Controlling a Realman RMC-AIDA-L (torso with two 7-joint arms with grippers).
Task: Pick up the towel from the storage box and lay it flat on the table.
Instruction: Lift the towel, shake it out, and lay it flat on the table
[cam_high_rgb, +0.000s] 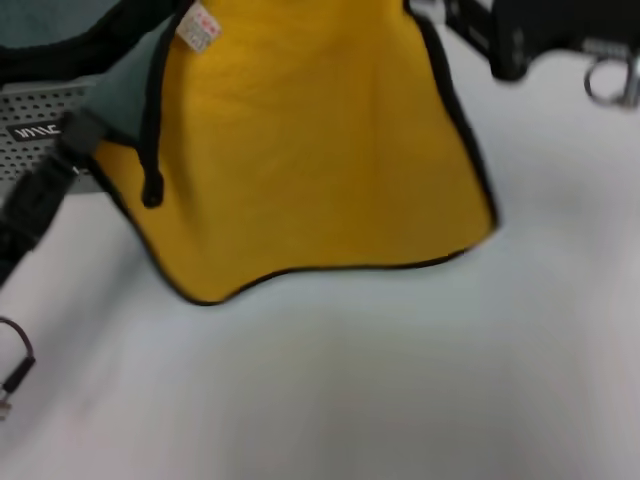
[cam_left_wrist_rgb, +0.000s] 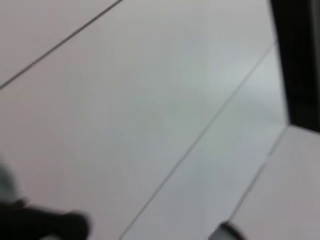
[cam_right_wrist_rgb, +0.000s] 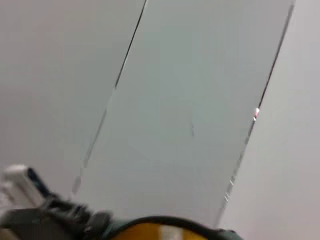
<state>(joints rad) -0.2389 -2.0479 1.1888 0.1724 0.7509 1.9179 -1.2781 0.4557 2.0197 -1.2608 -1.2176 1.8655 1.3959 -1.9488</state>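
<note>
The towel (cam_high_rgb: 310, 150) is held up over the table (cam_high_rgb: 400, 380), its bright yellow face towards my head camera. Its grey-green face is folded over at the left, and the black hem and white tag (cam_high_rgb: 198, 27) show. Its top runs out of view. My left gripper (cam_high_rgb: 82, 135) meets the towel's drawn-out left corner and is shut on it. My right gripper (cam_high_rgb: 520, 35) is at the far right, close to the towel's upper right corner. The right wrist view shows a strip of the yellow towel (cam_right_wrist_rgb: 150, 232) close by. The storage box (cam_high_rgb: 40, 110) stands at the far left, behind the towel.
A black cable with a plug (cam_high_rgb: 15, 375) hangs from the left arm. A metal ring (cam_high_rgb: 610, 82) hangs by the right arm. Bare white table spreads in front of and to the right of the towel.
</note>
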